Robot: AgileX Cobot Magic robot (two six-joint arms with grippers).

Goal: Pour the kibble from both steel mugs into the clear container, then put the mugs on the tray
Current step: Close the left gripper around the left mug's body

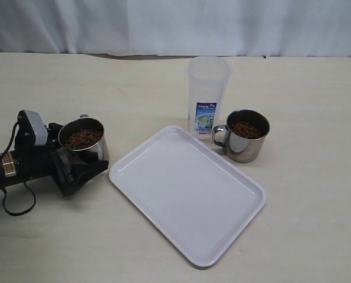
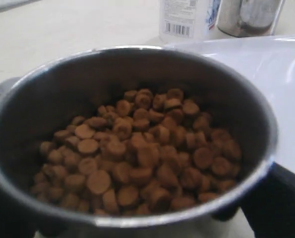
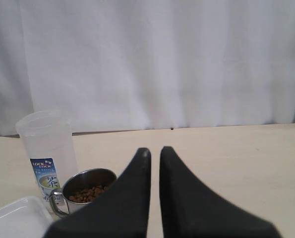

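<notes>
My left gripper (image 1: pixel 85 158) is part open around one steel mug (image 1: pixel 87 144) at the table's left; black fingers (image 2: pixel 278 198) flank its wall. Kibble (image 2: pixel 137 153) fills the lower part of this mug (image 2: pixel 226 74). The second steel mug (image 1: pixel 246 144), also holding kibble (image 1: pixel 246 130), stands right of the clear container (image 1: pixel 207 94), its handle toward the tray (image 1: pixel 187 191). The white tray lies bare in the middle. My right gripper (image 3: pixel 154 151) is shut on nothing, raised and apart from that mug (image 3: pixel 90 181) and container (image 3: pixel 45 144); the exterior view does not show it.
A white curtain (image 1: pixel 175 23) hangs along the table's far edge. The left arm's black body and cable (image 1: pixel 16 177) lie along the left edge. Bare tabletop (image 1: pixel 317 194) stretches right of the tray.
</notes>
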